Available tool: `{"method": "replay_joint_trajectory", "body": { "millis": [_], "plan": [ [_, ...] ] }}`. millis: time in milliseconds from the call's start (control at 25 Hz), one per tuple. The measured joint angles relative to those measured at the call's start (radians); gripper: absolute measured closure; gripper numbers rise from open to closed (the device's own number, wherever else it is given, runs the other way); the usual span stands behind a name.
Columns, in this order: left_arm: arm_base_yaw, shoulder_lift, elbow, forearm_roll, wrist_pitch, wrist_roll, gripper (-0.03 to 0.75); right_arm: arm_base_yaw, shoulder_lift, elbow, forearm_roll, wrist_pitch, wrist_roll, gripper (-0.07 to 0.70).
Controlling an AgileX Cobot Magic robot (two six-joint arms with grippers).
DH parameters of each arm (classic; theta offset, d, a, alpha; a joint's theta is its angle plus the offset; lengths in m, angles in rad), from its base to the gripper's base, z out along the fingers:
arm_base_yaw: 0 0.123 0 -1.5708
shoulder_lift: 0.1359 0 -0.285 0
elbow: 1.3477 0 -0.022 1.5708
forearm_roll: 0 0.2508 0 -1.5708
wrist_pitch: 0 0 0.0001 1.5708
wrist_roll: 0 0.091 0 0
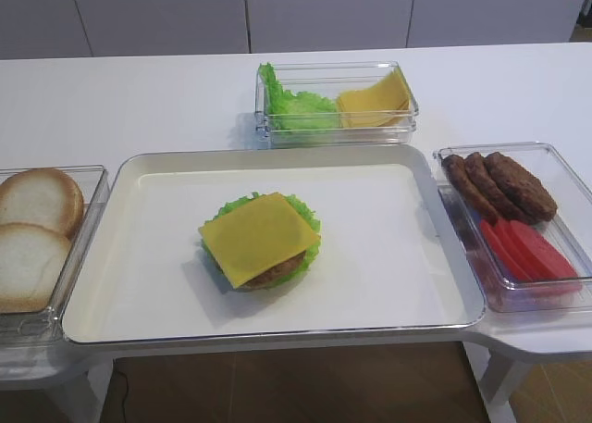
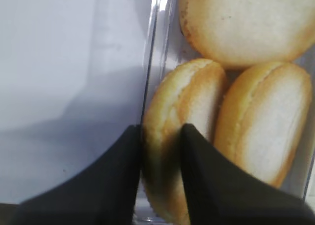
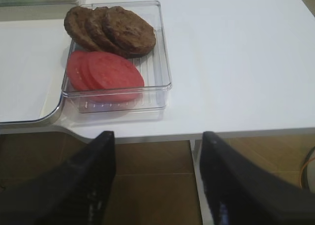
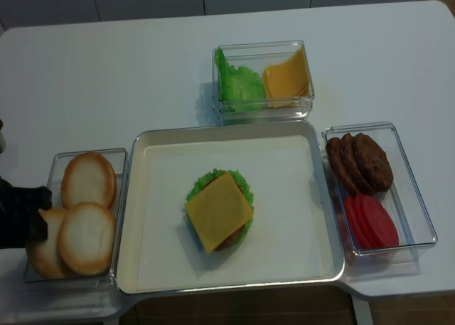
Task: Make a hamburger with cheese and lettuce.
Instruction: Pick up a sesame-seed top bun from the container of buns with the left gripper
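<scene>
At the centre of the overhead frame, the open-topped hamburger (image 4: pixel 219 212) of frilly green lettuce (image 4: pixel 201 180), brown patty and square yellow cheese slice (image 4: pixel 218 210) sits on the white metal tray (image 4: pixel 284 168). At lower left, the left gripper (image 2: pixel 161 151) pinches a golden bun half (image 2: pixel 179 131) in its clear plastic box (image 4: pixel 85 282); the right gripper (image 3: pixel 157 151) hangs released.

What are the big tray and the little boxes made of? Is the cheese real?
The tray looks like metal: a shiny silver rim, matte cream inside. The boxes look like clear hard plastic; you can see through their glossy walls. The cheese lies stiff and flat with sharp corners, so possibly a plastic toy, but I can't be sure.
</scene>
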Motion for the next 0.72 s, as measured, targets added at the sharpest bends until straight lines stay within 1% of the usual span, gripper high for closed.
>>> {"method": "replay_joint_trajectory", "body": {
  "millis": [280,560,720],
  "plan": [
    [0.000,0.000,0.000,0.010,0.000,0.005,0.581,0.000,0.000,0.000,0.000,0.000,0.000,0.216],
    [0.000,0.000,0.000,0.014,0.000,0.007,0.587,0.000,0.000,0.000,0.000,0.000,0.000,0.216],
    [0.000,-0.002,0.000,0.016,-0.008,0.009,0.595,0.000,0.000,0.000,0.000,0.000,0.000,0.217]
  ]
}}
